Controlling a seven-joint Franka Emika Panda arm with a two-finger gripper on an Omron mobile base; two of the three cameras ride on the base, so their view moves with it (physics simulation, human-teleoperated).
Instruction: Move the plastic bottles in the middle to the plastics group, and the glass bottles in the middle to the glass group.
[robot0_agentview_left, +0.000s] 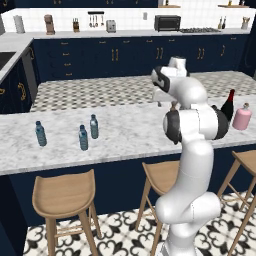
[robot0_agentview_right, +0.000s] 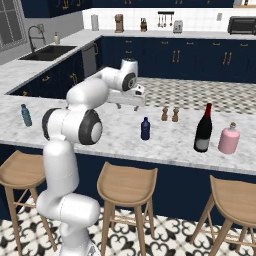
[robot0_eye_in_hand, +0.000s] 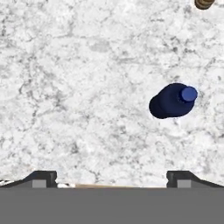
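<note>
Marble, white with grey veins, covers the long counter (robot0_agentview_right: 150, 142) where all the bottles stand. The gripper (robot0_eye_in_hand: 111, 177) hangs above this counter with its jaws spread wide and nothing between them; in the hand view the two dark fingertips (robot0_eye_in_hand: 41, 178) stand far apart at the bottom, over bare marble. The navy bottle (robot0_eye_in_hand: 171, 101) stands upright on the counter, seen from above in the hand view to the right of the gripper's line and apart from both tips; its blue cap points up. In the right base view the same navy bottle (robot0_agentview_right: 145, 128) stands alone near the middle of the counter, below and a little right of the hand. Behind it are two small brown shakers (robot0_agentview_right: 169, 114), side by side. Further right, the tall wine bottle (robot0_agentview_right: 203, 129) with a red top stands just beside the pink bottle (robot0_agentview_right: 229, 139), upright both; whether they touch cannot be told. In the left base view three water bottles (robot0_agentview_left: 84, 137) stand at the left part of the counter, two near each other and one more to the left, well apart from the wine bottle and the pink bottle. Wooden stools (robot0_agentview_left: 64, 196) stand in front of the counter.
</note>
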